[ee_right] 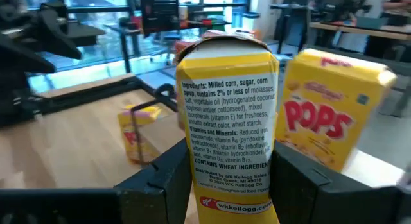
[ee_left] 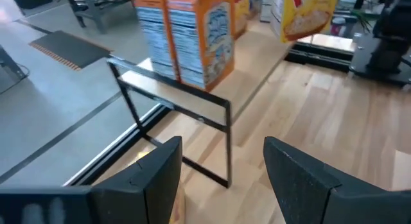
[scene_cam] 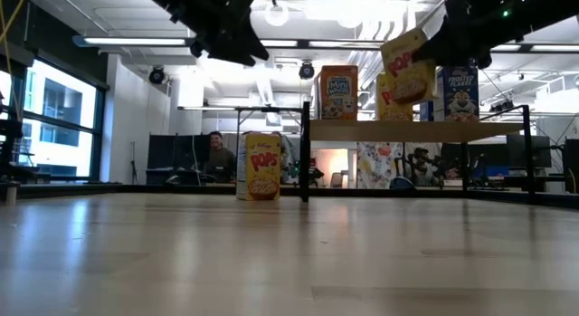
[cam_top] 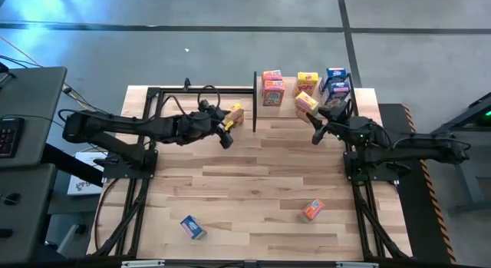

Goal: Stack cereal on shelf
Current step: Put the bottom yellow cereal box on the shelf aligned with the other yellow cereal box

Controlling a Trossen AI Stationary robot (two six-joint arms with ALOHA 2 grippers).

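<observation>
Yellow cereal box point(ee_right: 228, 128) held above shelf point(scene_cam: 412, 130) edge.

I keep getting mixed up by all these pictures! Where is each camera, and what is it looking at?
High view: above the table, looking straight down; both dark arms show, the left gripper open and empty, the right gripper holding a small yellow cereal box.
Low view: at tabletop height, looking level at the light-wood shelf on black posts; arms enter from above.
Left wrist view: on the left arm, facing two orange cereal boxes; its own fingers show.
Right wrist view: on the right arm, facing the held box.
Shared: high, low and right wrist views all show the held yellow box.
</observation>
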